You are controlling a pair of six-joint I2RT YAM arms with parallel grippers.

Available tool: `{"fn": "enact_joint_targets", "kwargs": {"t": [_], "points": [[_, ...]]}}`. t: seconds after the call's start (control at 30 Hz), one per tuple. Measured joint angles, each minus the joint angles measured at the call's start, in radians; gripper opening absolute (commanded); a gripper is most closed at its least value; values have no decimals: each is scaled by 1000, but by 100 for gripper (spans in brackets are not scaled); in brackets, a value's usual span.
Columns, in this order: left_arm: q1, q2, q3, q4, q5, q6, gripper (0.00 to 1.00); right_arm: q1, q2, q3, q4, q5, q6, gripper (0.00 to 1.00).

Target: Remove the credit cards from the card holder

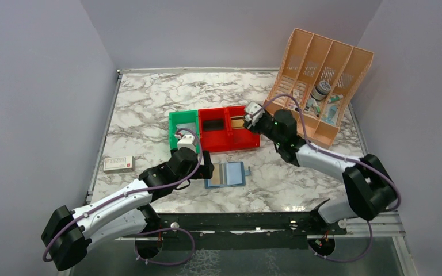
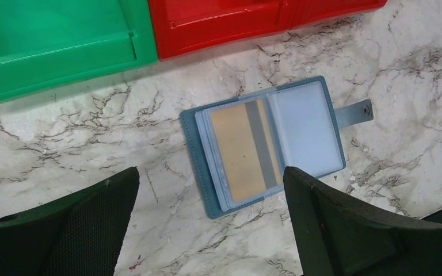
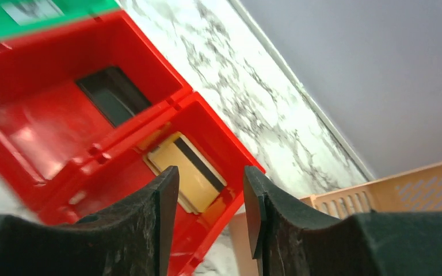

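Observation:
The blue card holder (image 1: pixel 227 175) lies open on the marble table, also seen in the left wrist view (image 2: pixel 265 144). A tan-gold credit card (image 2: pixel 245 149) with a grey stripe sits in its left sleeve; the right sleeve looks pale and blank. My left gripper (image 2: pixel 210 190) hovers just near of the holder, open wide and empty. My right gripper (image 3: pixel 210 190) hangs above the right red bin (image 3: pixel 207 172), open with nothing between its fingers. A tan-gold credit card (image 3: pixel 187 172) lies flat in that bin, seen too from above (image 1: pixel 237 121).
A second red bin (image 1: pixel 213 129) with a dark item and a green bin (image 1: pixel 183 129) stand in a row beyond the holder. A white-and-red flat box (image 1: pixel 118 164) lies at the left. A peach divider rack (image 1: pixel 322 80) with small items stands at the back right.

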Motion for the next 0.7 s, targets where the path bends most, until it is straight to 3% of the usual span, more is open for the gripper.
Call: {"fn": "enact_joint_targets", "kwargs": {"t": [0.17, 0.23, 0.37, 0.53, 0.7], "points": [[3, -22, -2, 0, -1, -2, 99, 0, -190, -213, 198, -14, 312, 74], [5, -34, -6, 0, -1, -4, 99, 0, -236, -239, 205, -13, 436, 93], [5, -60, -13, -5, -5, -13, 99, 0, -318, -225, 142, -55, 672, 100], [5, -92, -20, -9, -16, -26, 99, 0, -372, -239, 157, -173, 851, 100], [6, -97, -27, -14, -25, -34, 99, 0, -299, -231, 111, -275, 986, 87]]}}
